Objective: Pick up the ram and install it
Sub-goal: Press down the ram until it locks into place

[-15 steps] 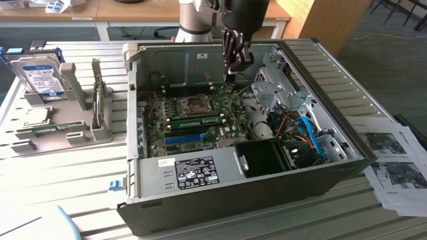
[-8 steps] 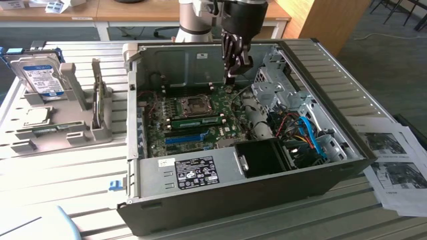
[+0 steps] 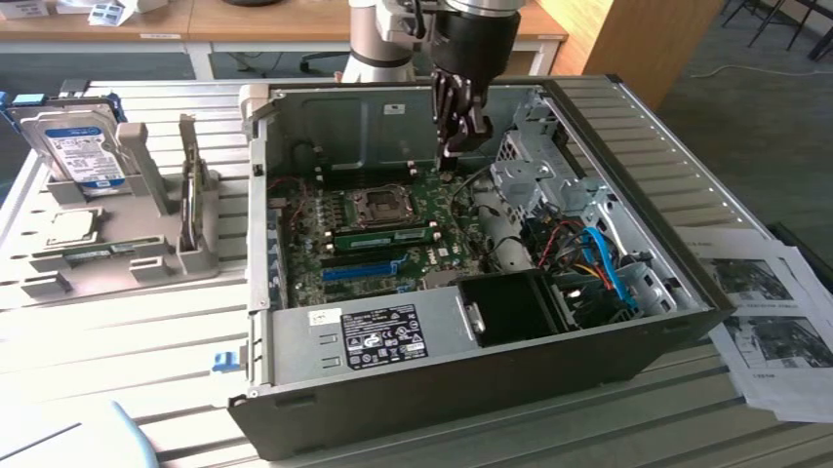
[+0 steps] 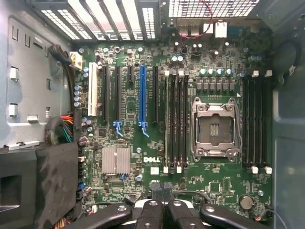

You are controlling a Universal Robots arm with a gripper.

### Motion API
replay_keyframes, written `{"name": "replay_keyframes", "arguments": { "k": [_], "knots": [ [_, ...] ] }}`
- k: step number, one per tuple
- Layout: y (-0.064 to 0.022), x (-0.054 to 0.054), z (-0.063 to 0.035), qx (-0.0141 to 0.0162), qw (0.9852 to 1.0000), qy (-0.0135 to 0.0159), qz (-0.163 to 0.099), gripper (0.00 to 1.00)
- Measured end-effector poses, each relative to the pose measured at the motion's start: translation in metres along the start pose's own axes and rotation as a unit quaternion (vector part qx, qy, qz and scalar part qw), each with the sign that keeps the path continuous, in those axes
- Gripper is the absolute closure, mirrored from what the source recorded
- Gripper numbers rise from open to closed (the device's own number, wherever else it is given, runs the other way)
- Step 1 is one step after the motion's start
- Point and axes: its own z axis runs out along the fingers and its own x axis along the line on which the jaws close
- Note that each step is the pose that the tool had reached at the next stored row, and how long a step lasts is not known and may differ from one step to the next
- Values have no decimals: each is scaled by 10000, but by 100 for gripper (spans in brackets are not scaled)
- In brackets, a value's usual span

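The ram (image 3: 386,237) is a long green stick standing in a slot on the motherboard (image 3: 436,255), between the processor socket (image 3: 382,203) and the blue expansion slot (image 3: 358,270). The wrist view shows the ram (image 4: 166,119) edge-on in the memory slot nearest the blue slot (image 4: 142,100). My gripper (image 3: 456,144) hangs inside the open computer case, above the board and a short way up from the ram. Its black fingers (image 4: 157,191) are shut together with nothing between them.
The case walls (image 3: 390,117) and a drive cage (image 3: 534,156) ring the board. Bundled cables (image 3: 592,258) and a black fan shroud (image 3: 514,304) sit at the near end. A grey holder (image 3: 117,258) with a hard drive (image 3: 78,146) stands at the exterior view's left, papers (image 3: 768,322) at its right.
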Motion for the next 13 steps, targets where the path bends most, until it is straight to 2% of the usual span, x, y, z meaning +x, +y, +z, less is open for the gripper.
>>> {"name": "replay_keyframes", "arguments": {
  "k": [7,13],
  "knots": [
    [-1,-3,52,2,10000,53,1,91],
    [-3,-7,108,3,10000,81,2,91]
  ]
}}
